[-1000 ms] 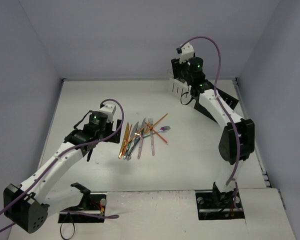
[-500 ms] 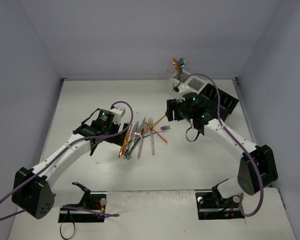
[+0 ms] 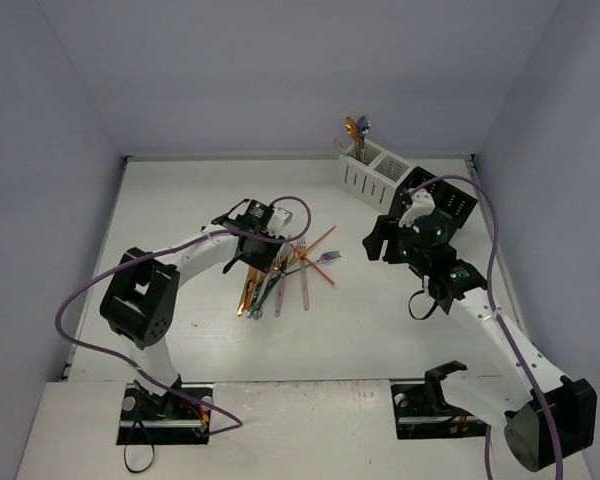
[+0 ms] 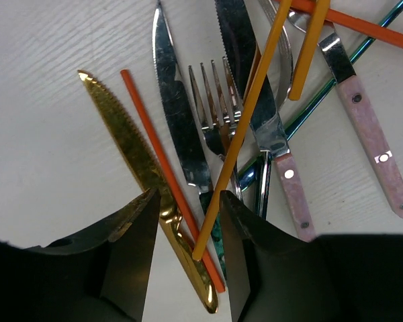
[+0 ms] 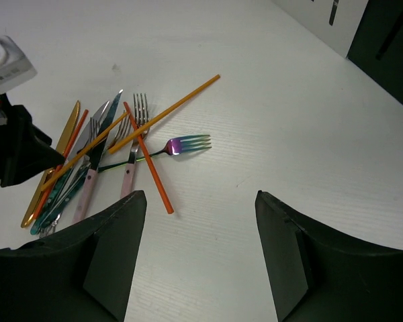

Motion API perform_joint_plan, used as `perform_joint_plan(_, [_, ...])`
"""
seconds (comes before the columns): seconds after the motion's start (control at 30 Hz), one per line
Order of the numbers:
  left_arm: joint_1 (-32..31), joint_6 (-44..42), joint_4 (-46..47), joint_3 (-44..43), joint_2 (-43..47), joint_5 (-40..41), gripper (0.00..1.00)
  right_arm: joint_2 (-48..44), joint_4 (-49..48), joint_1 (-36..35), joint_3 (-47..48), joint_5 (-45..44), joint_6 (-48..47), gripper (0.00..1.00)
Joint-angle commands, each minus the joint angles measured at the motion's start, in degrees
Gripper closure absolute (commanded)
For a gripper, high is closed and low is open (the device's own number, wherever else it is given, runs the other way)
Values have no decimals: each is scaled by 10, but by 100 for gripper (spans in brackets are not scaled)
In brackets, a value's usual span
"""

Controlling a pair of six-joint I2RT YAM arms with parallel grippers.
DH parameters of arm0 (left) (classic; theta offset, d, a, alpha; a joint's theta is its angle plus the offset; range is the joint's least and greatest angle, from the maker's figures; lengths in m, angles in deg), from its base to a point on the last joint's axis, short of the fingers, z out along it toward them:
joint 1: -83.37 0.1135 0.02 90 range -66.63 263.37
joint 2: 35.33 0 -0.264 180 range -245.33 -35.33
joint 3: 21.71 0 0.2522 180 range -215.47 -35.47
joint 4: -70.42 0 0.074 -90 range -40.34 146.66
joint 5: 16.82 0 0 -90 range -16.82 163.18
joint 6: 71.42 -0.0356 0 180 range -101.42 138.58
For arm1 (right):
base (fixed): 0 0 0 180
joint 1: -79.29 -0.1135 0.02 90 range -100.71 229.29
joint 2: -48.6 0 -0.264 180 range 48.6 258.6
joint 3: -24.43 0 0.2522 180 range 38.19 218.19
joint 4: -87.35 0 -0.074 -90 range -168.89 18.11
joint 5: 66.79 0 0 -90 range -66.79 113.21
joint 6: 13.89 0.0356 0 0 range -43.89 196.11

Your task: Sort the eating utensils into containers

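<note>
The eating utensils lie in a heap (image 3: 285, 270) mid-table: a gold knife (image 4: 124, 134), a silver knife (image 4: 174, 114), a fork (image 4: 218, 100), pink-handled pieces (image 4: 369, 134), and thin orange (image 4: 158, 161) and yellow (image 4: 245, 114) sticks. My left gripper (image 4: 188, 201) is low over the heap's left edge, jaws partly closed but still apart, straddling the gold knife's handle and both stick ends. My right gripper (image 5: 200, 196) hangs open and empty over bare table right of an iridescent fork (image 5: 181, 144). The containers, white (image 3: 365, 175) and black (image 3: 450, 205), stand at the back right. Spoons (image 3: 356, 128) stand in the white one.
Grey walls close the table in on the left, back and right. The right arm's wrist (image 3: 450, 275) hangs just in front of the black caddy. Both arm bases (image 3: 165, 405) sit on the near edge.
The left gripper has swung right onto the heap and its jaws have narrowed. The right arm has drawn back from the white caddy, where spoons now stand, toward mid-table.
</note>
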Motion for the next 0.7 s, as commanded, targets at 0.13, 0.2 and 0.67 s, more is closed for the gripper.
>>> perform_joint_plan(0.13, [-21, -29, 19, -28, -28, -28, 63, -37, 5, 8, -6, 17, 13, 36])
perform_joint_plan(0.2, [-24, -27, 20, -29, -37, -29, 64, -41, 5, 8, -7, 18, 13, 36])
perform_joint_plan(0.67, [-37, -22, 23, -30, 57, 3, 100, -36, 22, 6, 30, 74, 30, 35])
